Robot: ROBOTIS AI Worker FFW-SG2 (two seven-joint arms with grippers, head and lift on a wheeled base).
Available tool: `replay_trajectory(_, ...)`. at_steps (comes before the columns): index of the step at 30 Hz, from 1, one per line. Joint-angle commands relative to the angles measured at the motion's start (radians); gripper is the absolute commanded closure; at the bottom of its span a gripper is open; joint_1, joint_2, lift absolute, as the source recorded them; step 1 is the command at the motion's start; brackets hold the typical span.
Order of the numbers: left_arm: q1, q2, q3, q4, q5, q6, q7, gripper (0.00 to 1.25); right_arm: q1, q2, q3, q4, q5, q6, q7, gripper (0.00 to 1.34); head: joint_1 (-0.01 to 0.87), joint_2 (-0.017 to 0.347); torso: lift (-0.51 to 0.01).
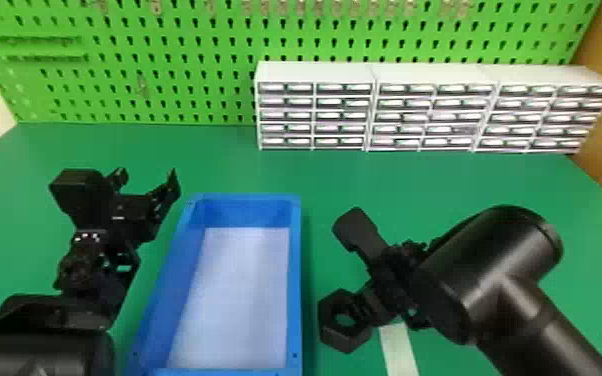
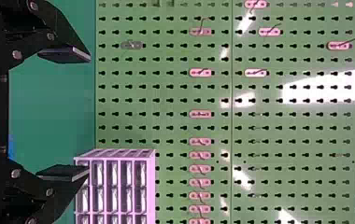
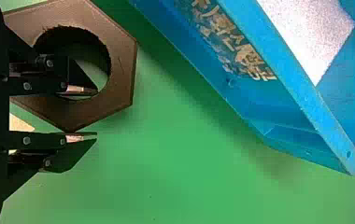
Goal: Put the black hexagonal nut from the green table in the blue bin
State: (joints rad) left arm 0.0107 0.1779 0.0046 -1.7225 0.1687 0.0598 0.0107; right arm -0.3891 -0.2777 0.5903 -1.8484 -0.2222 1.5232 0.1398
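Head view and right wrist view together place the right gripper (image 1: 363,306) on the right of the blue bin (image 1: 295,240), its fingers clamped across one side of the ring of the black hexagonal nut (image 1: 329,322). One finger reaches into the nut's hole; the other finger (image 3: 80,138) lies against the outer edge. The nut is outside the bin, between its right wall and the robot's right arm, with a strip of white tape (image 1: 399,350) near it on the table. Its broad face and round hole are turned up toward the head camera, and one flat side faces the bin. The ring is about as wide one way as the other, so a long axis is hard to name.

The bin stands lengthwise, near to far, its opening upward. A white lining (image 1: 245,290) covers most of its floor.

Left of the bin, by its far end, is the left gripper (image 1: 148,177), its fingers spread well apart.

Farther back on the green table (image 1: 190,160), three white drawer cabinets (image 1: 315,72) stand side by side; the drawers' contents are too small to tell. Behind them rises the green pegboard (image 1: 165,30), bearing small hooks (image 2: 200,73).
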Motion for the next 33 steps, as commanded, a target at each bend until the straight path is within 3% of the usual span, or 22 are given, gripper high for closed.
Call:
replay_trajectory(1, 0.000, 0.000, 0.000, 0.000, 0.000, 0.000, 0.000, 0.41, -0.002, 0.000, -0.003, 0.000, 0.001, 0.002, 0.000, 1.01, 0.686, 0.052, -0.097)
replay_trajectory(33, 0.000, 0.002, -0.002, 0.000, -0.002, 0.000, 0.000, 0.41, -0.096, -0.025, -0.133, -0.202, 0.033, 0.049, 0.001, 1.01, 0.686, 0.052, -0.097)
